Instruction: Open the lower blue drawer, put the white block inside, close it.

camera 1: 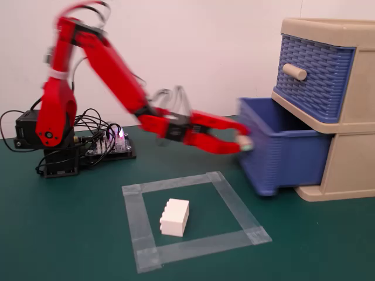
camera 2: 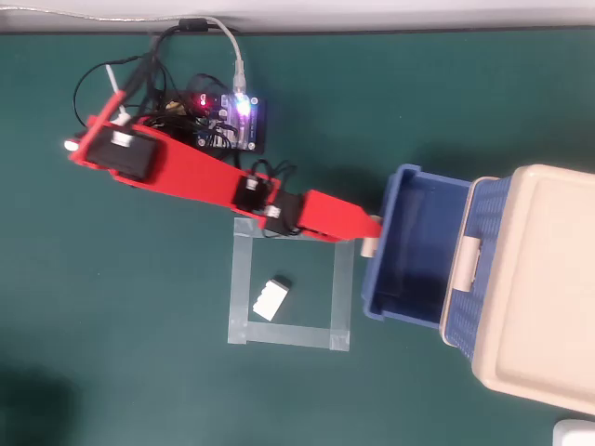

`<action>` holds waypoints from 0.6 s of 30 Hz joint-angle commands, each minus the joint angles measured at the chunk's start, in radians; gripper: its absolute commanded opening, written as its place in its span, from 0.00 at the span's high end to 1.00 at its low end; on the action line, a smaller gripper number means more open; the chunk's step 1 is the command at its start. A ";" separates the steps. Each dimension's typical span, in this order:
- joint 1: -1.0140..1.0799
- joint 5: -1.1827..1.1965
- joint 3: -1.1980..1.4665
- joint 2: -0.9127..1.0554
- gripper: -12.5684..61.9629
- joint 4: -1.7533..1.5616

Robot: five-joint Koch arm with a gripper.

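One white block point(camera 1: 175, 216) lies inside a square of clear tape point(camera 1: 193, 220) on the green surface point(camera 1: 70, 234), near the front edge in the fixed view. It rests on its side, studs facing left in that view. From overhead, the block point(camera 2: 271, 298) has its long axis on a diagonal, running from the tape square's lower left toward its upper right, and it touches none of the four tape strips.

One beige cabinet point(camera 1: 351, 117) stands at the right edge of the surface, holding two blue drawers. The upper drawer point(camera 1: 316, 73) is pushed in, its plain beige handle point(camera 1: 295, 71) pointing toward the arm. The lower drawer point(camera 1: 281, 149) is pulled well out toward the tape square, its long axis running from the cabinet toward the arm; from overhead its inside point(camera 2: 418, 246) looks bare.

One red arm point(camera 1: 111, 64) reaches from its base near the back left corner across to the lower drawer's front wall. The gripper point(camera 1: 241, 142) is at that front wall, closed on the drawer's handle, whose pale green end point(camera 1: 245, 144) shows between its tips; overhead, the handle point(camera 2: 368, 247) sits right under the gripper point(camera 2: 372, 226). The arm is blurred in the fixed view.

One circuit board point(camera 2: 232, 121) with lit LEDs sits beside the arm's base, with a tangle of cables point(camera 2: 167, 46) running to the back edge.
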 commanded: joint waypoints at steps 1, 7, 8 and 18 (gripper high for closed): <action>0.008 0.063 0.067 0.166 0.94 -0.054; 0.055 0.060 0.199 0.264 0.57 -0.049; 0.054 0.058 0.198 0.261 0.45 -0.049; 0.121 -0.005 0.293 0.830 0.37 0.626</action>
